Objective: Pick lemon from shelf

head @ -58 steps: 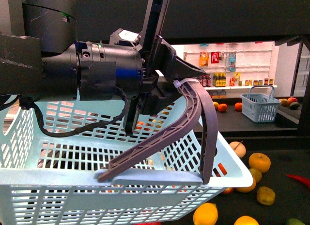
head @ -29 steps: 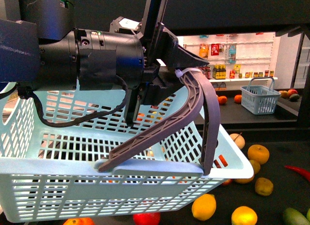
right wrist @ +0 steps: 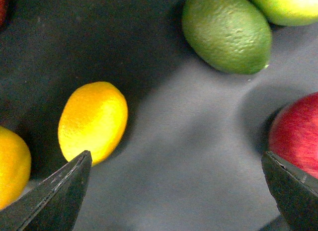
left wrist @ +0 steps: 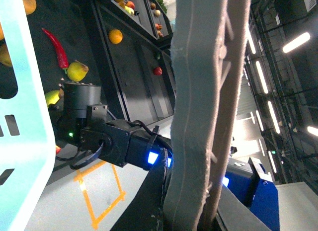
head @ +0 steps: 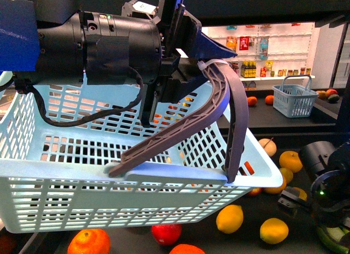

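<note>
Two bright yellow oval lemons lie on the shelf's dark lower deck. In the right wrist view a yellow oval lemon lies on the deck, just beside one fingertip. My right gripper is open and empty above the bare deck. My right arm hangs over the fruit at the right. My left gripper is shut on the grey basket handle and holds the light blue basket up. The handle crosses the left wrist view.
Oranges, a red fruit and a pale apple lie on the deck. A green lime and a red apple lie near my right gripper. A small blue basket stands on the upper tier.
The view has shifted downward, so more fruit shows under the basket. My right arm has come into view at the lower right, over the fruit.
</note>
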Available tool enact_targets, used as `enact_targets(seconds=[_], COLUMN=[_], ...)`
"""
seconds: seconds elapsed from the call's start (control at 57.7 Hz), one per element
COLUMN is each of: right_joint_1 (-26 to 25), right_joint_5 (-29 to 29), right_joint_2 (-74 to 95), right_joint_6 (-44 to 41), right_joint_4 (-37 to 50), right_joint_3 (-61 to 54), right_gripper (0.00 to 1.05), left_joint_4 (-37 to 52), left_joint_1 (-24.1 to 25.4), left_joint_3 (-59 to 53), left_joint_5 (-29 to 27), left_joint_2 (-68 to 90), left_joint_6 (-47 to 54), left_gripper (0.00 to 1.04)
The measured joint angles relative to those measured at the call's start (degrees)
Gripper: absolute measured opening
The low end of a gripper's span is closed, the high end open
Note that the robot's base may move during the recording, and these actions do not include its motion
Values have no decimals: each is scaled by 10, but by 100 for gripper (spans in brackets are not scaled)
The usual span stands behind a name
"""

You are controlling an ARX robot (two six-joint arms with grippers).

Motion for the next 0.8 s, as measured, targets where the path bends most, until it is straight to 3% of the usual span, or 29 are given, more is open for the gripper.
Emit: enact_targets(seconds=[0.347, 0.797], right_joint_1=[28, 41], right_joint_5=[12, 2], right_joint_2=[137, 212], right_joint_6=[114, 158], right_joint_4=[-108, -143], right_joint_3=[222, 319], right_gripper=[102, 102], left_joint_4=[0, 0], left_joint_1=[0, 0], left_joint_3=[0, 0], left_joint_5=[0, 0], left_joint_2=[0, 0], left_joint_6=[0, 0], left_gripper=[10, 10])
